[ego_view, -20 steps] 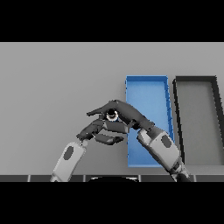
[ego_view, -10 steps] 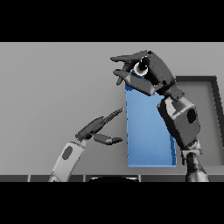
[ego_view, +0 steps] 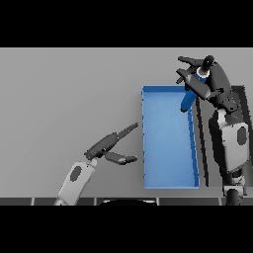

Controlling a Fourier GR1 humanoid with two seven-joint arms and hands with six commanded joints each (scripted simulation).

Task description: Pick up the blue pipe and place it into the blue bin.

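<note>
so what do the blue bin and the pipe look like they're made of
The blue bin looks like matte moulded plastic: flat uniform colour, thin straight walls, no shine. The blue pipe, held in the right hand, also reads as plain plastic, smooth and blue with a white band, though painted metal can't be ruled out.

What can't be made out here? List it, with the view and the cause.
1. Head view: part of the pipe is hidden by the right hand curled round it.
2. Head view: the dark bin is cut off by the right edge and largely covered by the right arm.
3. Head view: the blue bin has its far right corner hidden behind the pipe and hand.
4. Head view: the left hand shows fully, open.
</note>
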